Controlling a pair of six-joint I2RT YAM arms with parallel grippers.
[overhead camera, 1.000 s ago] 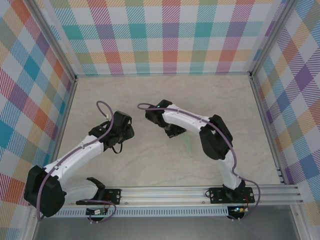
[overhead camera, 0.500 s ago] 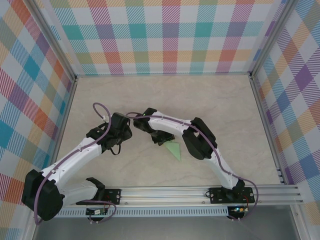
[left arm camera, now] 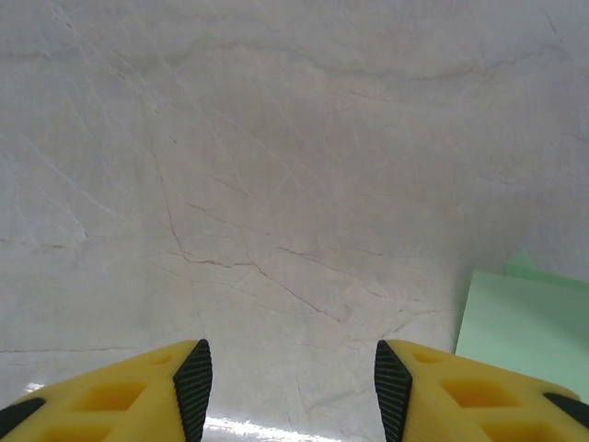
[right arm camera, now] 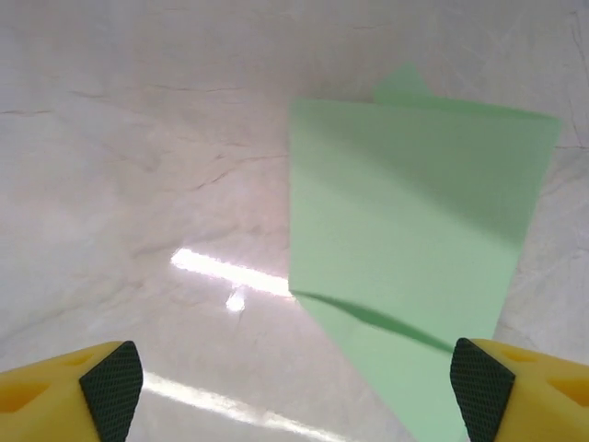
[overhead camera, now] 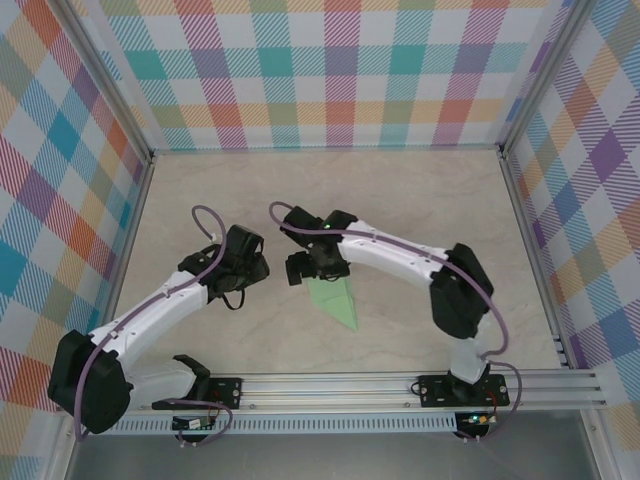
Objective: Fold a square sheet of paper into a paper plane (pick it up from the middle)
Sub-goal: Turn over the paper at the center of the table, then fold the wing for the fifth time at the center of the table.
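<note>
The pale mint-green paper lies flat on the marble table, folded into a pointed paper plane [overhead camera: 336, 299] whose tip points toward the near rail. My right gripper [overhead camera: 317, 272] hovers over its wide back end. In the right wrist view the jaws stand wide open [right arm camera: 296, 387], the folded plane [right arm camera: 414, 239] lies under and ahead of them, and the pads do not touch it. My left gripper [overhead camera: 248, 277] is a short way left of the plane. It is open [left arm camera: 290, 387] over bare table, with a corner of the plane [left arm camera: 529, 327] at the lower right.
The marble tabletop [overhead camera: 420, 210] is walled by checked panels on three sides, with metal posts at the corners. An aluminium rail [overhead camera: 340, 385] carrying both arm bases runs along the near edge. Purple cables loop over both arms.
My right gripper has opened from shut and let go of the paper plane, which now lies flat on the table further left. The right arm swung left. The left arm barely moved.
</note>
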